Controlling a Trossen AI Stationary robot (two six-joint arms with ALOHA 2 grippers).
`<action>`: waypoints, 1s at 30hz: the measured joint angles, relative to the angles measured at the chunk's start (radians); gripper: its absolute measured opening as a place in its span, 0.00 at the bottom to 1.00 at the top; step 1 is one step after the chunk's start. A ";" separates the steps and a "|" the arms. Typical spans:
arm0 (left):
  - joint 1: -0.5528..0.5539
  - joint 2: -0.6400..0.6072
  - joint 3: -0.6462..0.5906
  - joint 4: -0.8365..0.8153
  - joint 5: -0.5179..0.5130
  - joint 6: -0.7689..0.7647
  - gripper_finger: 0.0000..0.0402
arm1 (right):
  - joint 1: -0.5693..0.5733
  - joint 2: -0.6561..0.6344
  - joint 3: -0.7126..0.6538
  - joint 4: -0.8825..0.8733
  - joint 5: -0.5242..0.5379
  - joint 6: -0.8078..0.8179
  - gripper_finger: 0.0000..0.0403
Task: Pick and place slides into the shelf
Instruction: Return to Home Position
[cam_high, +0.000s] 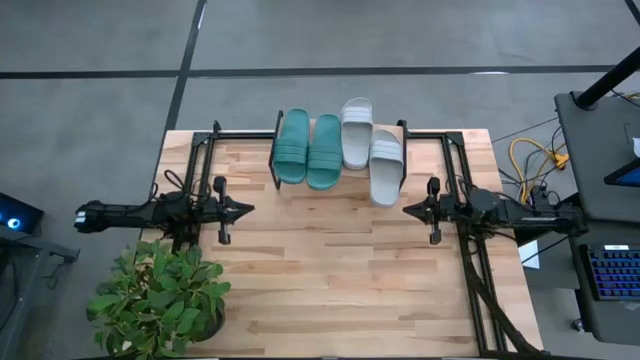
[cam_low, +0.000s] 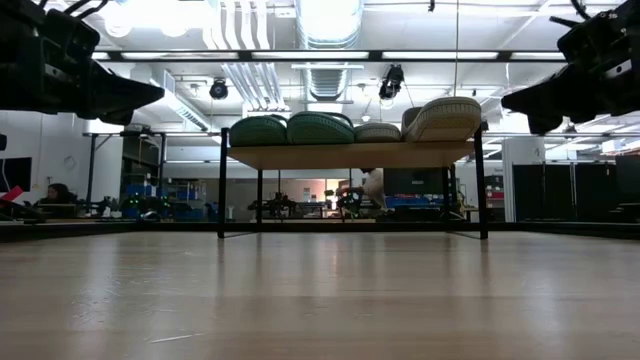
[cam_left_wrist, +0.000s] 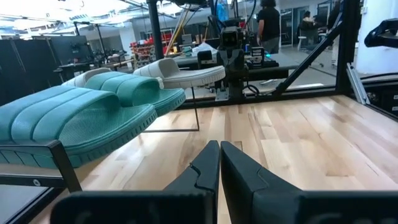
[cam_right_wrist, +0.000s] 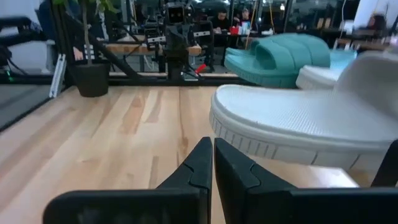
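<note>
All four slides sit side by side on the shelf (cam_low: 350, 155) at the far end of the desk (cam_high: 330, 280). The two green slides (cam_high: 292, 147) are toward the left arm's side and the two grey slides (cam_high: 357, 132) toward the right arm's, with the outermost grey one jutting nearer than the rest. The left gripper (cam_high: 247, 209) and right gripper (cam_high: 408, 209) hang above the desk, facing each other, fingers pressed together, holding nothing.

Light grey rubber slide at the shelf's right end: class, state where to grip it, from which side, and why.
Probably the light grey rubber slide by its end overhanging the front edge of the low wooden shelf, free above and below. Come from the table side in front with the right pincer, the nearer one.
</note>
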 joint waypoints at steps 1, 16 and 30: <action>0.000 0.001 0.000 0.000 0.000 0.000 0.00 | 0.000 0.002 0.000 0.000 0.000 0.026 0.02; 0.000 0.002 -0.001 0.001 -0.003 0.000 0.00 | 0.000 0.013 0.000 0.000 0.000 0.066 0.02; 0.000 0.002 -0.001 0.001 -0.002 0.000 0.00 | 0.000 0.013 0.000 0.000 0.000 0.059 0.02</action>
